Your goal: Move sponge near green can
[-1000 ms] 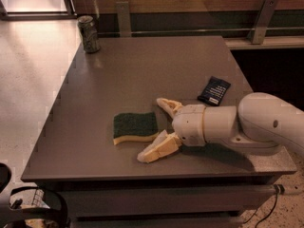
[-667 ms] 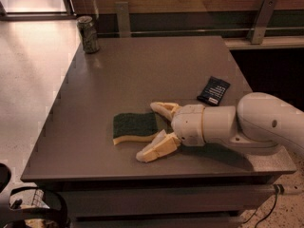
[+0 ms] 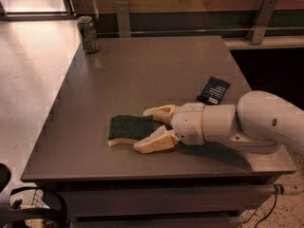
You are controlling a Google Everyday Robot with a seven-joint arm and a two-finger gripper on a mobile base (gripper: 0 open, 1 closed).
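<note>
The sponge [image 3: 127, 128] lies flat near the front of the grey table [image 3: 156, 70], dark green top up with a pale yellow layer below. My gripper [image 3: 141, 130] reaches in from the right, low over the table. It is closing, and its cream fingers [image 3: 160, 111] straddle the sponge's right end, one behind it and one in front. The green can [image 3: 88, 34] stands upright at the table's far left corner, far from the sponge.
A small dark blue packet [image 3: 213, 90] lies on the table's right side, just behind my arm [image 3: 256, 122]. A wall rail with metal brackets [image 3: 122, 18] runs behind the table. The pale floor [image 3: 28, 89] lies to the left of the table.
My gripper has barely moved; its fingers reach around the sponge's right end, and the gap between them has narrowed. The sponge has shifted slightly left; the can has not moved.
</note>
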